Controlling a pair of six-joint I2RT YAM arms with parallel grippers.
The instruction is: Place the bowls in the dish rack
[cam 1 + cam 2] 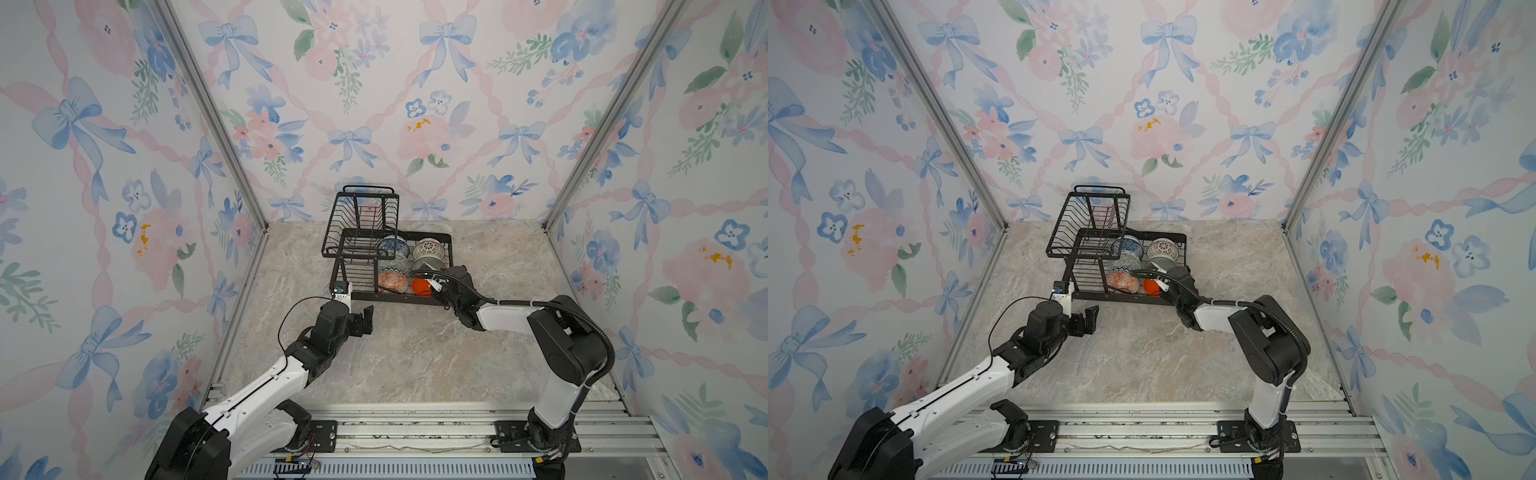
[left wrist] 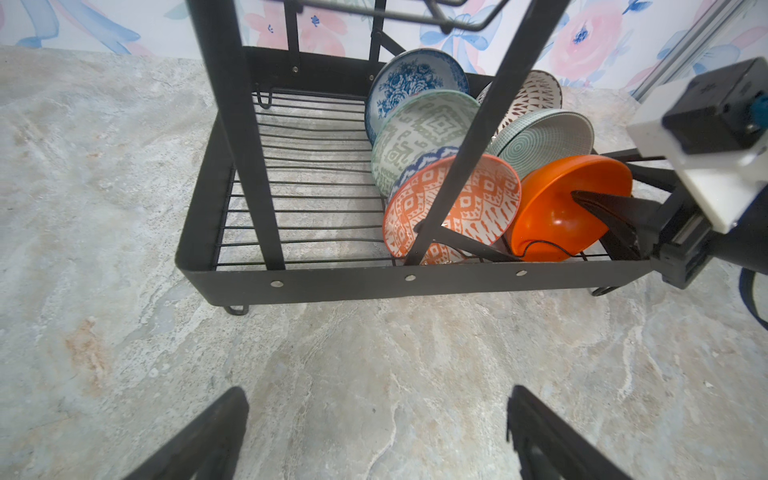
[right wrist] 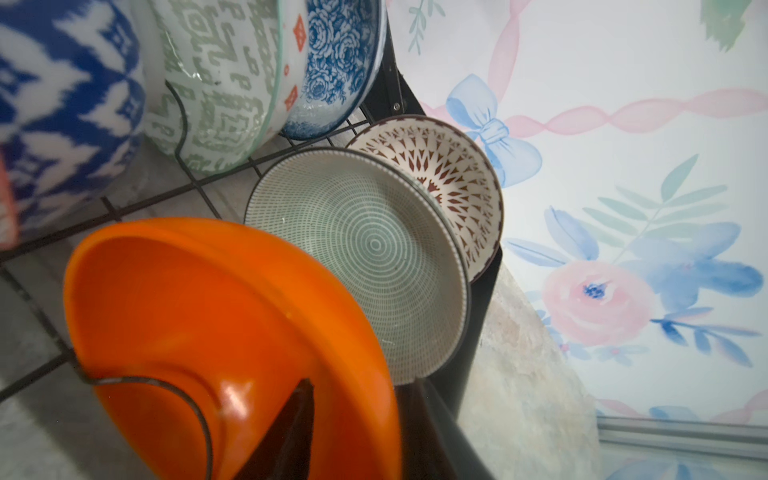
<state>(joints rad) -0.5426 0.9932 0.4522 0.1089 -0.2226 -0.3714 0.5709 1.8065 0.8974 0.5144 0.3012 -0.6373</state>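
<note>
The black wire dish rack [image 1: 399, 298] [image 1: 1088, 224] [image 2: 332, 286] stands at the back of the table. Several bowls lean on edge in its lower tray: blue floral [image 2: 411, 83], grey-green patterned [image 2: 424, 133], white-brown [image 2: 536, 95], pale mint [image 3: 365, 257], orange-white [image 2: 453, 203] and plain orange [image 1: 420, 286] [image 3: 208, 311]. My right gripper [image 1: 434, 286] [image 2: 587, 208] [image 3: 361, 386] is open astride the orange bowl's rim, one finger inside and one outside. The bowl rests against a tray wire. My left gripper [image 1: 363, 320] [image 2: 376, 390] hovers open and empty in front of the rack.
The rack's upper basket [image 1: 359, 216] overhangs the left half of the tray, and its slanted posts [image 2: 237, 137] cross in front of the bowls. Floral walls close in on three sides. A metal rail [image 1: 415, 432] runs along the table's front edge.
</note>
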